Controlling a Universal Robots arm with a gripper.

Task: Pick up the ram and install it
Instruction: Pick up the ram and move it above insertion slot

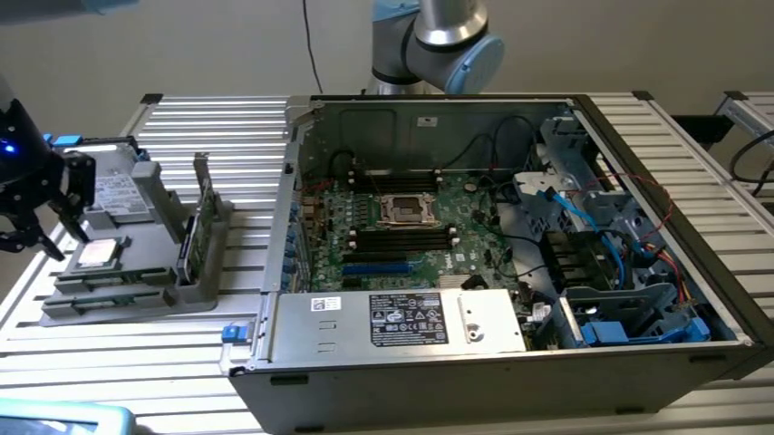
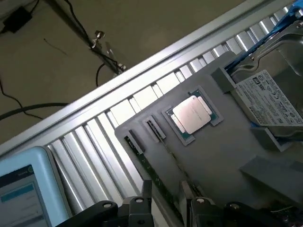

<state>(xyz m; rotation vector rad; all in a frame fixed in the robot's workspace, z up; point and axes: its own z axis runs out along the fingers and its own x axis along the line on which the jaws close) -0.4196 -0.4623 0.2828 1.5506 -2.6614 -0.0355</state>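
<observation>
The ram (image 2: 152, 176) is a thin green stick lying on edge in a slot of the grey parts tray (image 2: 222, 156), beside the CPU (image 2: 193, 113). My gripper (image 2: 165, 201) hovers just above the tray with its fingers (image 2: 147, 191) apart, open and holding nothing; the ram runs under the gap between them. In the exterior view my gripper (image 1: 31, 227) hangs over the tray's (image 1: 121, 304) edge at the exterior view's left. The open computer case (image 1: 508, 236) holds the motherboard with long black slots (image 1: 400, 238) near the CPU socket (image 1: 409, 210).
A hard drive (image 2: 270, 97) lies on the tray beyond the CPU. A broader green card (image 1: 194, 237) stands upright at the tray's side facing the case. A light blue device with a screen (image 2: 23, 189) sits by the slatted table's (image 1: 133, 353) edge. Cables crowd the case's side at the exterior view's right.
</observation>
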